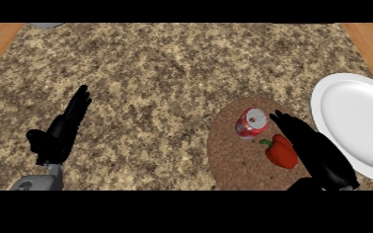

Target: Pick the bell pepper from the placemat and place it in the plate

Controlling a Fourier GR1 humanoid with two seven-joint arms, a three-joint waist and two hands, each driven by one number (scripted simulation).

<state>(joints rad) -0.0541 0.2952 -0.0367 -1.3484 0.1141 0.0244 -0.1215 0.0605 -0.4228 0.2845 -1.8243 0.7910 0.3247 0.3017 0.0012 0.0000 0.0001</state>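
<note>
A red bell pepper (281,151) with a green stem lies on the round brown placemat (232,150) at the lower right. My right hand (315,150) is directly to the pepper's right, fingers straight and pointing up-left, its edge against or very near the pepper; it is open. The white plate (346,113) sits at the right edge, partly cut off, just beyond the hand. My left hand (59,131) rests open at the lower left, fingers up, far from the placemat.
A red soda can (251,123) lies on the placemat just up-left of the pepper. The speckled stone counter (160,74) stretches across the view, with wooden strips at the top corners and a grey object (45,25) at the top left edge.
</note>
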